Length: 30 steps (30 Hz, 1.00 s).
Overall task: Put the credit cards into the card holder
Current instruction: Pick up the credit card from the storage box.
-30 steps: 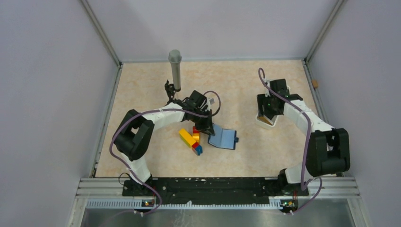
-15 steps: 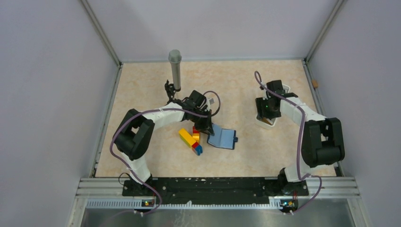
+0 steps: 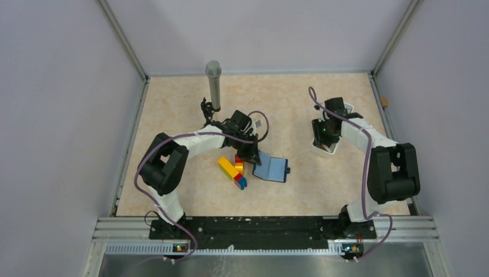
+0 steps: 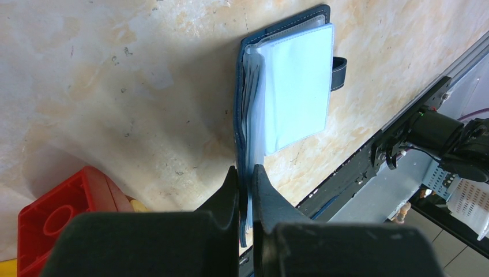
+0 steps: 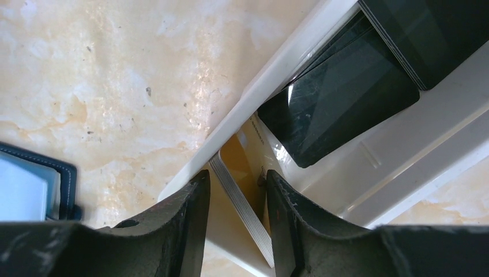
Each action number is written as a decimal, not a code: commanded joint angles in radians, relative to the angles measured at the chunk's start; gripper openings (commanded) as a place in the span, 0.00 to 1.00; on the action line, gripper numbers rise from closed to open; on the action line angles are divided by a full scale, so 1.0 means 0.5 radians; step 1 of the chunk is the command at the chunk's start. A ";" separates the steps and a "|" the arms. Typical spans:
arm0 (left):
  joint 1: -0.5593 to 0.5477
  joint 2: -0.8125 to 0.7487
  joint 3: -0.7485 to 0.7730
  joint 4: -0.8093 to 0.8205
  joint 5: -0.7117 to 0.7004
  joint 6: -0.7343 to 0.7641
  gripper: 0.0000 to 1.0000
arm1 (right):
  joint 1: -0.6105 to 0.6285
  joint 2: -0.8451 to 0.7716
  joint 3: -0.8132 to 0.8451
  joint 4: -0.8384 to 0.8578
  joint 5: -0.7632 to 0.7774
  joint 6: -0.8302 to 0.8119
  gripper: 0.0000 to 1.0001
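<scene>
Where the yellow-gold card (image 5: pixel 236 164) stands on edge, it occupies one end of the white tray (image 5: pixel 403 173), leaning against the tray wall. Two dark cards (image 5: pixel 340 98), glossy and flat, lie overlapped in the same tray further along. The tray rests on the right half of the table (image 4: pixel 115 69).

The right gripper (image 5: pixel 235 180) points down into the tray. Its fingers stand apart, one on each side of the yellow-gold card, with tray surface visible between the card and one finger. Whether the other finger touches the card cannot be told.

The card holder (image 4: pixel 294 81) lies open on the table near its centre, well apart from the tray. It is navy with pale stitching, a small strap on the right edge, and pale clear inner sleeves facing up. No card is visible in the sleeves.

The left gripper (image 4: pixel 244 170) has its fingers pressed together on the near edge of the card holder. Toy bricks (image 4: pixel 63 219) lie just beside this gripper.
</scene>
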State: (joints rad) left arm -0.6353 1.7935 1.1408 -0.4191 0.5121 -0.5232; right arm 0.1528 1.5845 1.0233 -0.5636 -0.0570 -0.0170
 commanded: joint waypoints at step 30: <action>0.013 0.061 0.059 0.019 0.043 0.052 0.00 | -0.007 -0.141 0.143 -0.068 -0.196 -0.021 0.23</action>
State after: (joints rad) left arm -0.6308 1.8091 1.1427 -0.4187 0.5312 -0.5205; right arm 0.1528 1.5455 1.0489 -0.5888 -0.1207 -0.0265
